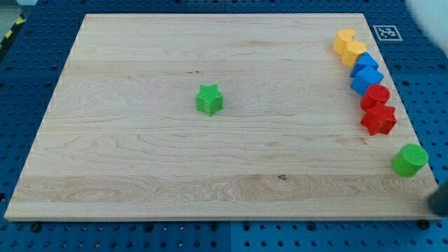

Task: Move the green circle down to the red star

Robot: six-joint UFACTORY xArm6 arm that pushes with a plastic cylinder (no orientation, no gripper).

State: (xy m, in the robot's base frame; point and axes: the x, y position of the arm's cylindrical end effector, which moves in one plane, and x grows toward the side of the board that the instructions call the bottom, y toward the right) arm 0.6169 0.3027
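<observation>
The green circle (409,160) is a short green cylinder at the board's right edge, low on the right. The red star (379,119) lies just above it and to its left, a small gap apart. A dark blurred shape at the view's bottom right corner (439,201) may be my rod; its tip does not show clearly. It sits below and right of the green circle, apart from it.
A column of blocks runs up the right edge above the red star: a red block (376,95), two blue blocks (366,73), two yellow blocks (348,47). A green star (209,99) lies mid-board. The wooden board (140,161) rests on a blue pegboard.
</observation>
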